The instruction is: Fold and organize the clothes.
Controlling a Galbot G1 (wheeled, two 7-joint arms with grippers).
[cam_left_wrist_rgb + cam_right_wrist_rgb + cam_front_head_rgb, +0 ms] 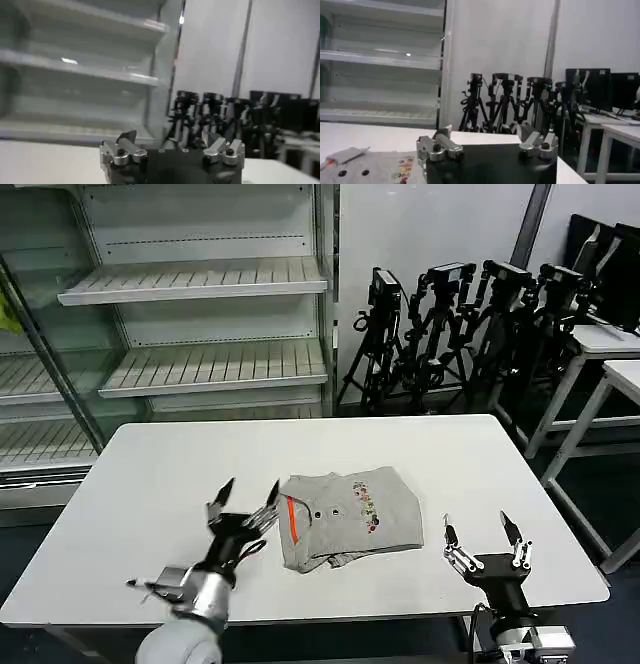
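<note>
Lying: one light grey T-shirt [348, 518], already folded into a compact rectangle, rests near the middle of the white table [140, 484], its orange-red neck strip [291, 519] at 9 o'clock and its multicoloured print [366, 504] toward 3 o'clock.
Left gripper: the left gripper [243, 504] hovers just beside the shirt at its 9 o'clock edge, jaws spread wide, pinching nothing.
Right gripper: the right gripper [482, 536] stands off the shirt's 4 o'clock corner, near but apart from it, jaws likewise spread and empty.
Step in hand: by the look of it, the folding is largely done; what seems left is tidying, or a last fold and placing.
Next move: judged from the loose, slightly uneven 6 o'clock hem, either gripper would need to come down onto a cloth edge and close there before anything shifts.
Count: one shirt, one table, two grippers; at 12 o'clock a bare shelf unit [200, 279], at 1 o'clock a cluster of black tripods [450, 334].
</note>
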